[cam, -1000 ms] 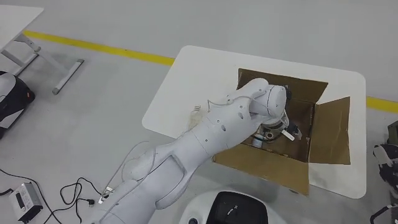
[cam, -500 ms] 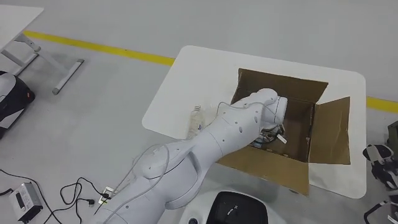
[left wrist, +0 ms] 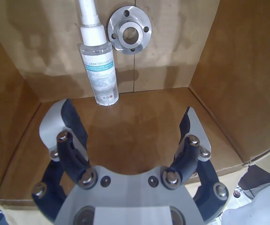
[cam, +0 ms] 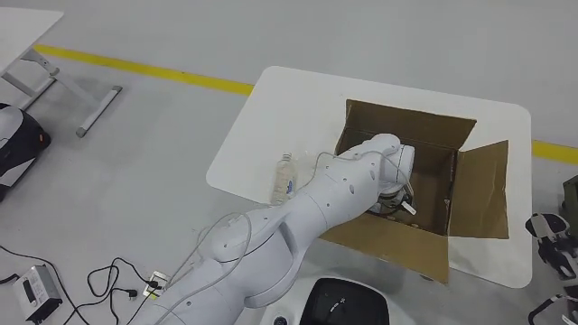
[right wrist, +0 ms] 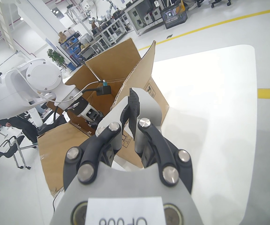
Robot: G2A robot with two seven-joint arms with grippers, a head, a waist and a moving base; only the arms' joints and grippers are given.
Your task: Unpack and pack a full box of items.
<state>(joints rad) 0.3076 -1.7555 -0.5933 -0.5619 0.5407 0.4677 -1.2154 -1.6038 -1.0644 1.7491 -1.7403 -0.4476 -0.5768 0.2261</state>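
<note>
table [cam: 289,117]: white top, rounded corners. open cardboard box [cam: 479,194] sits on it with the flaps folded out. left arm [cam: 334,190] goes over the box's near wall and down inside. left gripper [left wrist: 128,113] is inside the box, jaws spread wide with nothing between them, above the corner where the floor meets a side wall. right gripper [right wrist: 135,99] is outside the box and faces its flaps across bare table top; fingers pressed together, gripping nothing.

contents on the box floor:
- spray bottle [left wrist: 99,71], clear body, white pump and label, lying flat. base is against the wall nearest the left gripper, nozzle points away from it.
- metal flange [left wrist: 130,33], round, centre bore plus four bolt holes, lying flat just beside the bottle's neck. can't tell if they touch.

outside the box: small clear bottle [cam: 284,178] lying on the table near the edge, well apart from the box.
</note>
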